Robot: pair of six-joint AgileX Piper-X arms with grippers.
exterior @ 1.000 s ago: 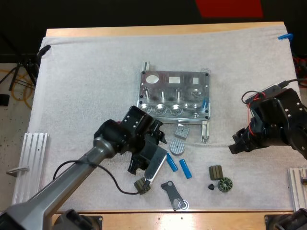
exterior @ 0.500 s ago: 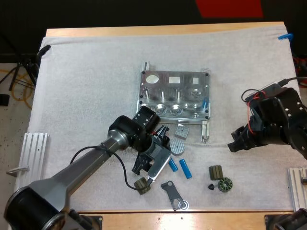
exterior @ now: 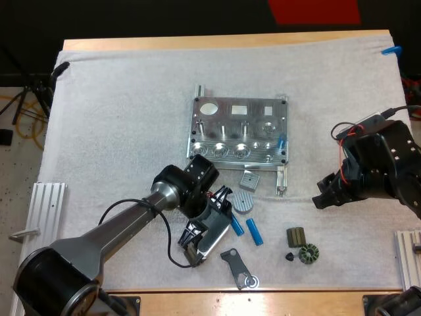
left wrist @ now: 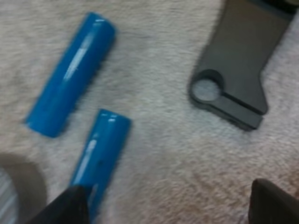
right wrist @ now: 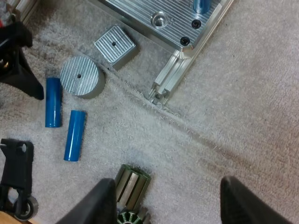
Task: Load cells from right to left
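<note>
The metal fixture [exterior: 240, 135] lies mid-mat with one blue cylinder [exterior: 281, 141] standing in its right front slot, which my right wrist view catches as well [right wrist: 202, 4]. Two more blue cylinders [exterior: 237, 226] [exterior: 254, 232] lie on the mat below it. My left gripper [exterior: 209, 220] hangs open low over them. In the left wrist view one black fingertip [left wrist: 65, 207] sits at the end of the nearer cylinder [left wrist: 100, 158], the other cylinder [left wrist: 72, 105] lies beside it. My right gripper [exterior: 322, 199] [right wrist: 168, 205] stands open over bare mat, right of the fixture.
A ribbed round disc [exterior: 243, 203] and a square metal block [exterior: 249, 179] lie just below the fixture. A dark bracket [exterior: 235, 263] [left wrist: 233, 79], ribbed dark parts [exterior: 297, 236] and a gear [exterior: 308, 253] lie near the front edge. Aluminium rails [exterior: 41, 224] [exterior: 408, 253] flank the mat.
My left gripper has swung right and down toward the two loose blue cylinders and now covers the small olive part. The right arm has stayed still.
</note>
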